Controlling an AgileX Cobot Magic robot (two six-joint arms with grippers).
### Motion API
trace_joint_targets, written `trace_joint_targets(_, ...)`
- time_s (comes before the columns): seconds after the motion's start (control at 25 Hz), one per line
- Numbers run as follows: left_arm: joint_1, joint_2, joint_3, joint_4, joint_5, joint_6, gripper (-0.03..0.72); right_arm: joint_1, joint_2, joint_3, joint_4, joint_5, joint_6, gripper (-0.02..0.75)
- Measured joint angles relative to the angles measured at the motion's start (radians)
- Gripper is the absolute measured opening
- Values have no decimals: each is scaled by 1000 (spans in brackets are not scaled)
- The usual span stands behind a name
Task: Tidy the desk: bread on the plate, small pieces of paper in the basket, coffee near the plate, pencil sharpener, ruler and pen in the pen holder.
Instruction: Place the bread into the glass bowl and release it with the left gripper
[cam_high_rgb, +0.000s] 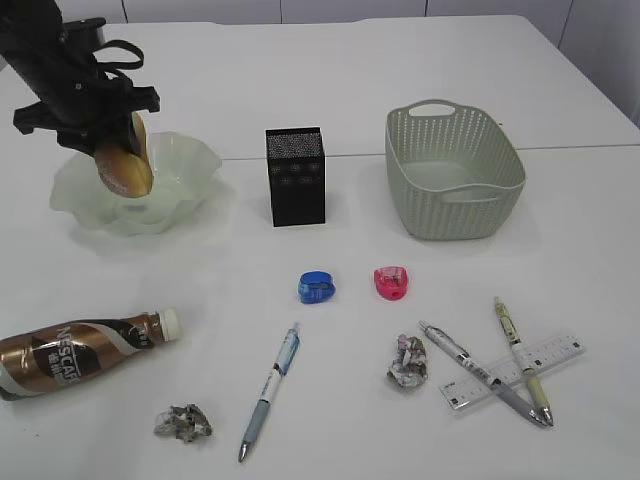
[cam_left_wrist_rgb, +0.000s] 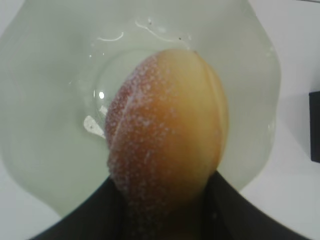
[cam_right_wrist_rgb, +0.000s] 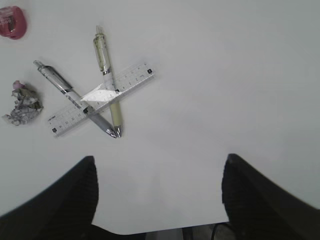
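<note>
My left gripper (cam_high_rgb: 112, 148) is shut on the bread (cam_high_rgb: 127, 166), which hangs upright with its lower end still above the pale green plate (cam_high_rgb: 195, 160). The left wrist view shows the sugary bun (cam_left_wrist_rgb: 165, 130) between the dark jaws, over the plate's bowl (cam_left_wrist_rgb: 50, 125). My right gripper (cam_right_wrist_rgb: 159, 172) stands open over bare desk. The ruler (cam_right_wrist_rgb: 135, 76) lies under two crossed pens (cam_right_wrist_rgb: 75, 97) (cam_right_wrist_rgb: 107, 75). The coffee (cam_high_rgb: 75, 352) lies on its side at the front left. Two paper balls (cam_high_rgb: 408, 362) (cam_high_rgb: 184, 422), a third pen (cam_high_rgb: 272, 392) and the blue (cam_high_rgb: 317, 287) and pink (cam_high_rgb: 391, 282) sharpeners lie loose.
The black mesh pen holder (cam_high_rgb: 295, 175) stands in the middle at the back, with the grey-green basket (cam_high_rgb: 455, 170) to its right. The desk's front edge shows just below the right gripper in the right wrist view.
</note>
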Motion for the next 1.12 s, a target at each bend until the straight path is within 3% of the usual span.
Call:
trace_joint_targets(0.12,2,51,-21,0,-44,2,272,0,0,0,10,11,0,563)
trace_joint_targets(0.52,15,216,-276,10,28,3,288,0,0,0,22,39,0,563)
trace_joint_targets(0.64,15,223,-282,29,32,4,354,0,0,0,26,41,0,564)
trace_joint_targets(0.84,17,231,-284,29,42,22,573,0,0,0,26,41,23,563)
trace_joint_targets(1.12,17,238,-301,29,69,24,591,0,0,0,28,41,27,563)
